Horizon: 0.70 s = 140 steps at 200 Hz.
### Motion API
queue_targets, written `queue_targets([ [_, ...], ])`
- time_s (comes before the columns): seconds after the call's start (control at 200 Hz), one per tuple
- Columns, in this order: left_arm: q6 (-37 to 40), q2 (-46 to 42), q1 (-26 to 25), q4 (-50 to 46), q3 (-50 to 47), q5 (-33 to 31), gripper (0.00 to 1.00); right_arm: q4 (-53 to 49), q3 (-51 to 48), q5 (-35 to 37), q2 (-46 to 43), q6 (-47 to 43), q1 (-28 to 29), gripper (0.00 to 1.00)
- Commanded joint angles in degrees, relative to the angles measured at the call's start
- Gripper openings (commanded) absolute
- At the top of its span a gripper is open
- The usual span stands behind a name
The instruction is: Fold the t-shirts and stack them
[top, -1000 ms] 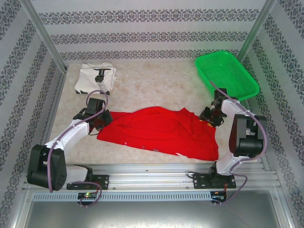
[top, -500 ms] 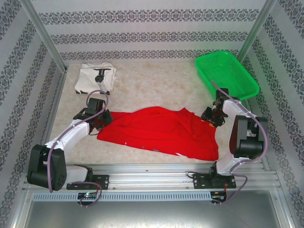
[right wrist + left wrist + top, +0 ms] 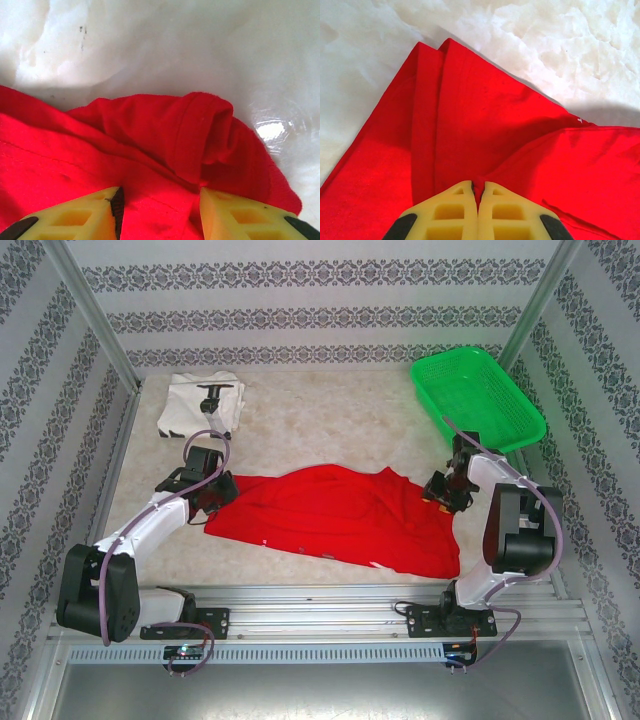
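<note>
Red t-shirt (image 3: 340,520) lies spread across the near half of the table (image 3: 330,420), between the two arms, crumpled and partly folded over on itself, its near right corner close to the front edge. The white t-shirt (image 3: 200,405) with the black graphic sits folded in the far left corner, well apart from the red one. A green mesh basket (image 3: 518,387) stands at the far right of the table.

The left tool (image 3: 213,492) is down at the left edge of the red t-shirt. In the left wrist view its yellow fingers (image 3: 455,210) are pressed together, with a thin pinch of red cloth (image 3: 470,125) caught between the tips, so the left tool (image 3: 478,187) is closed on the shirt. Beyond the tips a fold of the cloth runs to a point on the pale table (image 3: 570,40).

The right tool (image 3: 441,490) is down at the far right edge of the same shirt. In the right wrist view the right tool (image 3: 160,195) has its jaws apart, and red cloth (image 3: 150,150) lies across the gap between them; the pads are not visibly squeezing it. Just ahead of the fingers a hemmed edge is rolled up into a hump, with bare table (image 3: 150,40) beyond
</note>
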Motion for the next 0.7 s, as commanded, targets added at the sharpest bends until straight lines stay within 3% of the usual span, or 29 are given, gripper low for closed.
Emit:
queue_targets([
  [0.0,0.4,-1.6,-0.9,0.9,-0.6,-0.2,0.00,0.6,-0.2,-1.8,-2.1,-0.8,-0.5,0.45],
  [0.285,0.4,-2.8,-1.0,0.6,-1.4,-0.4,0.00,-4.6,0.9,2.9,-3.8,-1.8,-0.7,0.45],
  [0.694,0.3,-2.8,-1.1,1.0,-1.5,-0.4,0.00,-3.9,1.9,1.2,-4.7,-1.5,-0.6,0.44],
])
